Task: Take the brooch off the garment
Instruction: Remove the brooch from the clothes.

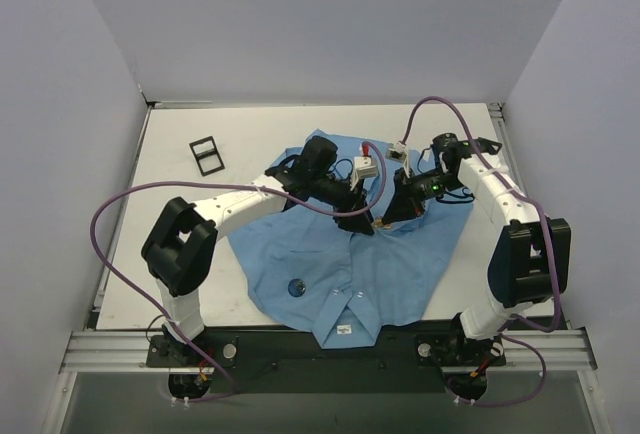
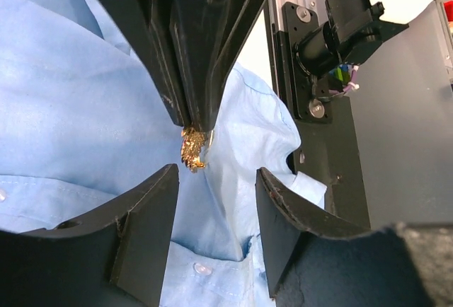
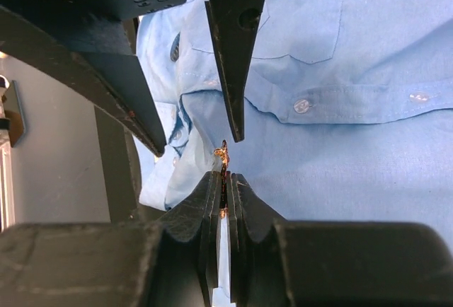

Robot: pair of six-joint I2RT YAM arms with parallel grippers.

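The garment, a light blue shirt (image 1: 330, 254), lies spread on the table, collar toward the arms. A small glittering gold brooch (image 2: 192, 150) is held in the air above the shirt. My right gripper (image 3: 224, 180) is shut on the brooch (image 3: 224, 157), fingertips pinching it edge-on and holding it clear of the fabric. My left gripper (image 2: 216, 208) is open, in the air above the shirt, just below the brooch and not touching it. From above, both grippers meet at mid shirt (image 1: 379, 222). A small round dark-blue disc (image 1: 296, 287) lies on the shirt near the collar, away from both grippers.
One black rectangular frame lies on the white table (image 1: 180, 184) at the back left. A white neck label (image 1: 343, 330) shows at the collar. Purple cables (image 1: 110, 224) loop beside each arm. Grey walls close in the table on three sides.
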